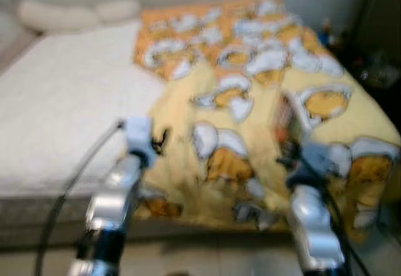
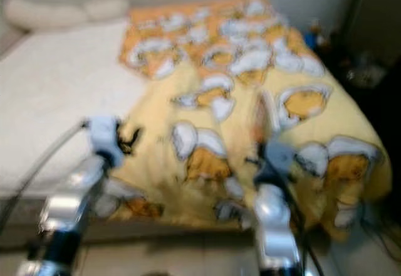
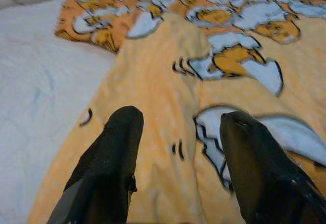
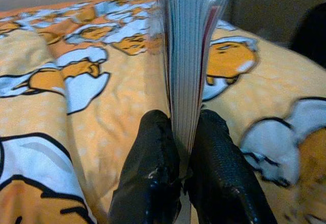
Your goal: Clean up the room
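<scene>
Book (image 4: 188, 56): one, thin, many-paged, pinched edge-on between right gripper (image 4: 186, 147) fingers above one yellow cartoon-print blanket (image 3: 153, 132) on bed (image 1: 56, 100). Left gripper (image 3: 178, 152) fingers wide, empty. Two white pillows (image 1: 75, 12).

Head stereo pair looks forward and down from the foot of the bed (image 1: 56, 100), blurred, both sharing the yellow blanket (image 1: 250, 144). Each wrist camera looks along its own pincer, close over that same blanket: left pincer (image 3: 178, 147), right pincer (image 4: 183, 147).
</scene>
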Controlling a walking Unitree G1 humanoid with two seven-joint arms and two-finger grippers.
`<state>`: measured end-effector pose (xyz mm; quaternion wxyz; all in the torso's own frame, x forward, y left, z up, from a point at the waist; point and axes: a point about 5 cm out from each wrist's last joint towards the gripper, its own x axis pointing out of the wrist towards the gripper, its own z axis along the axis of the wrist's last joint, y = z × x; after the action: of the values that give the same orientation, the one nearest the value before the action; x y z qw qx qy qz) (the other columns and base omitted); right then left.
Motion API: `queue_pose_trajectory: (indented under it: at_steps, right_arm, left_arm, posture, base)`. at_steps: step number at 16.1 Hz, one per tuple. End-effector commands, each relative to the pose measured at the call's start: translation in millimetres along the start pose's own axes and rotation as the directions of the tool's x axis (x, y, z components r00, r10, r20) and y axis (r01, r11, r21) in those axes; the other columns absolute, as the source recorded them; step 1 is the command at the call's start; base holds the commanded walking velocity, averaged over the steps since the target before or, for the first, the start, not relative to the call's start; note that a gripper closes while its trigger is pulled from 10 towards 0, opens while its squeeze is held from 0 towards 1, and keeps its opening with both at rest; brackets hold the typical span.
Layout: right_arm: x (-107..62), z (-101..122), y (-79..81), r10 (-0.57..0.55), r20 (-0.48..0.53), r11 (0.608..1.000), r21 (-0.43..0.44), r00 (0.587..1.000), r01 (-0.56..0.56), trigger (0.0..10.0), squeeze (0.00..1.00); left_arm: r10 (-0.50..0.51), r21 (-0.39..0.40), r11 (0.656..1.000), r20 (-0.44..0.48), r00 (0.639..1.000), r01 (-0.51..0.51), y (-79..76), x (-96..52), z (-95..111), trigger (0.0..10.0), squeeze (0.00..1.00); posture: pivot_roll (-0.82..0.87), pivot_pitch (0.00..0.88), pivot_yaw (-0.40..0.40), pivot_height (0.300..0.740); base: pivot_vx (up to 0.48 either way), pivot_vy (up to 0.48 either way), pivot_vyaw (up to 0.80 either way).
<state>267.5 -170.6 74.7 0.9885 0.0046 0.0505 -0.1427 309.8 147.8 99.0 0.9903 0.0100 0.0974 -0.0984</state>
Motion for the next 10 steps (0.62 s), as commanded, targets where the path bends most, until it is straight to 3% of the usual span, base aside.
queue_pose_trajectory:
  at_steps: [1, 10]
  right_arm:
    - [2.0, 13.4, 6.6, 0.017, 0.058, 1.000, 0.008, 0.998, -0.018, 10.0, 0.00]
    - [10.1, 27.6, 8.9, 0.063, 0.117, 0.998, -0.034, 0.991, -0.059, 10.0, 0.00]
  left_arm:
    - [0.027, 0.013, 1.000, 0.011, 1.000, -0.027, 9.3, 0.6, 5.2, 10.0, 0.00]
    - [0.040, 0.003, 0.999, 0.015, 0.999, -0.040, 11.0, 0.4, 5.0, 10.0, 0.00]
  posture:
    - [-0.07, 0.000, 0.104, 0.740]
    - [-0.06, 0.000, 0.087, 0.740]
  base:
    - [0.000, 0.480, 0.00]
    - [0.000, 0.480, 0.00]
